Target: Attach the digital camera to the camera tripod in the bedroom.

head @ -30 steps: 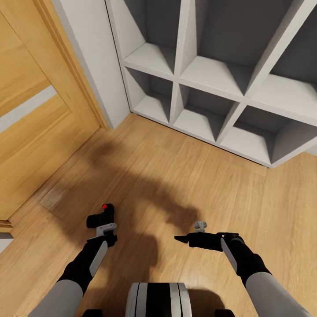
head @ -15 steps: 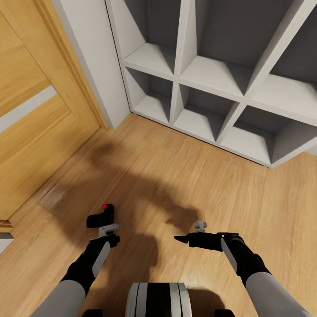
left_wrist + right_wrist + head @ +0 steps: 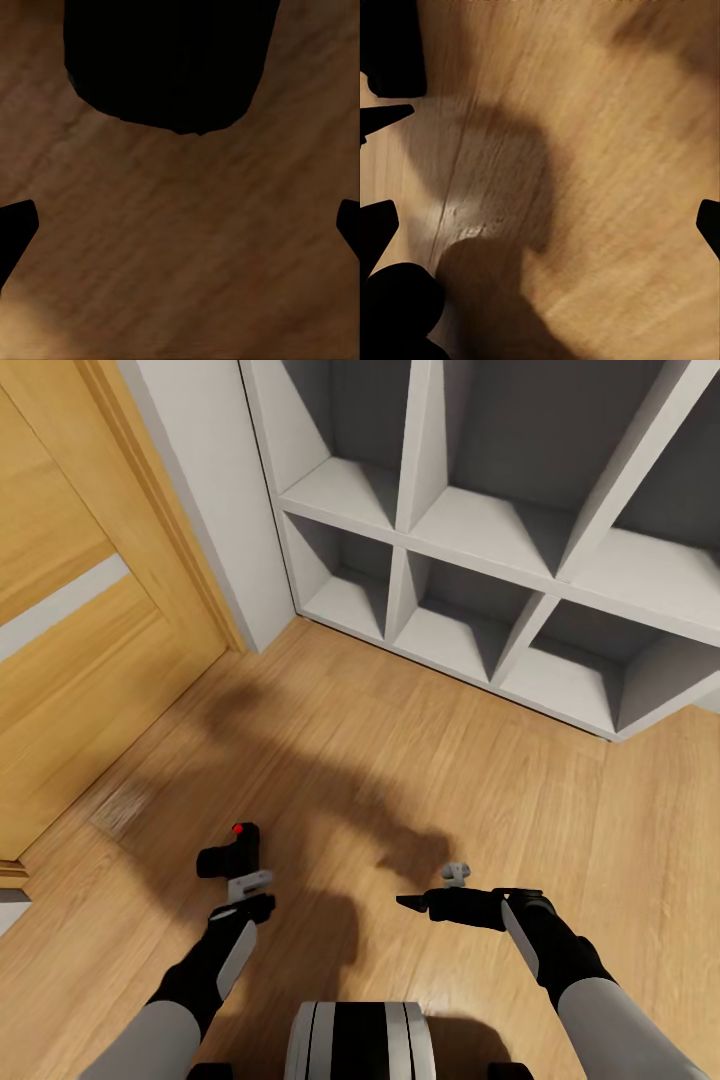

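Note:
The digital camera (image 3: 232, 848), a chunky black body with a red button on top, shows against the wood floor at the tip of my left gripper (image 3: 242, 872), which is open and not holding it. In the left wrist view the camera (image 3: 169, 60) is a large black mass ahead of the left gripper (image 3: 180, 225), over shaded floorboards. My right gripper (image 3: 430, 890) points left above the floor, open and holding nothing; the right wrist view has this gripper (image 3: 540, 225) spread wide over bare floor. The camera tripod is out of view.
A white cubby shelf unit (image 3: 470, 540) stands ahead on the light wood floor (image 3: 400, 760). A wooden door (image 3: 70, 660) and its frame are at the left, with a grey wall strip (image 3: 210, 490) between them and the shelf unit. My base (image 3: 360, 1040) sits at the bottom.
My left forearm has shifted slightly inward and down, while the camera has stayed where it was. The right arm and the view have stayed put.

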### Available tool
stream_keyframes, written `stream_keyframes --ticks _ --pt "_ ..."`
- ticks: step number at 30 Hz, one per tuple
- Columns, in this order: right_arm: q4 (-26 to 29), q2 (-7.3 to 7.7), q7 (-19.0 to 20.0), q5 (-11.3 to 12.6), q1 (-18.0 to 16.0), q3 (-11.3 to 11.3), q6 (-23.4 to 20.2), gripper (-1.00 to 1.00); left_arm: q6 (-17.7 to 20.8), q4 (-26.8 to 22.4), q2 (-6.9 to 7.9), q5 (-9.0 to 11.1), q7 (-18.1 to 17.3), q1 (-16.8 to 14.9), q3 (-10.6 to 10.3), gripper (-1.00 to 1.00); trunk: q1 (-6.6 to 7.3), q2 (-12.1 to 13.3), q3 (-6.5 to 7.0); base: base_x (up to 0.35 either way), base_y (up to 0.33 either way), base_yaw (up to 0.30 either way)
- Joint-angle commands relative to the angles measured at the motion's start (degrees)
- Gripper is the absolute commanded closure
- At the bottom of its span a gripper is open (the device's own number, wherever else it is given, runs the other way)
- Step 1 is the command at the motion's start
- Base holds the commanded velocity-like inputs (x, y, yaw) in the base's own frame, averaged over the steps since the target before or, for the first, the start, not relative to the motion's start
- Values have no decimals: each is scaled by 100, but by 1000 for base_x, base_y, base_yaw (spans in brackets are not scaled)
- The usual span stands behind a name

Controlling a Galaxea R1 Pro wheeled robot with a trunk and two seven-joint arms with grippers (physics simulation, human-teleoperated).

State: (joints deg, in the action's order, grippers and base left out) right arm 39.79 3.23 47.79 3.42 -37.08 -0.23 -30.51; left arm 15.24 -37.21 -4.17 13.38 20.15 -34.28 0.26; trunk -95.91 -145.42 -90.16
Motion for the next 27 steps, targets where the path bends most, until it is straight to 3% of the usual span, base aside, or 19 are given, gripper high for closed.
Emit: stream_keyframes --ticks 1,11,27 --pt "3 1 6 35 -1 -3 -48 -100 -157 61 5 37 25 0 -46 -100 1 -1 -3 0 0 0" --pt "3 2 10 42 -1 -4 -46 -100 -965 494 40 27 18 0 -666 -100 1 -1 -3 0 0 0" --pt "-3 2 9 44 -1 -4 -50 -100 -1217 662 108 17 12 0 -798 -100 1 -1 -3 0 0 0"
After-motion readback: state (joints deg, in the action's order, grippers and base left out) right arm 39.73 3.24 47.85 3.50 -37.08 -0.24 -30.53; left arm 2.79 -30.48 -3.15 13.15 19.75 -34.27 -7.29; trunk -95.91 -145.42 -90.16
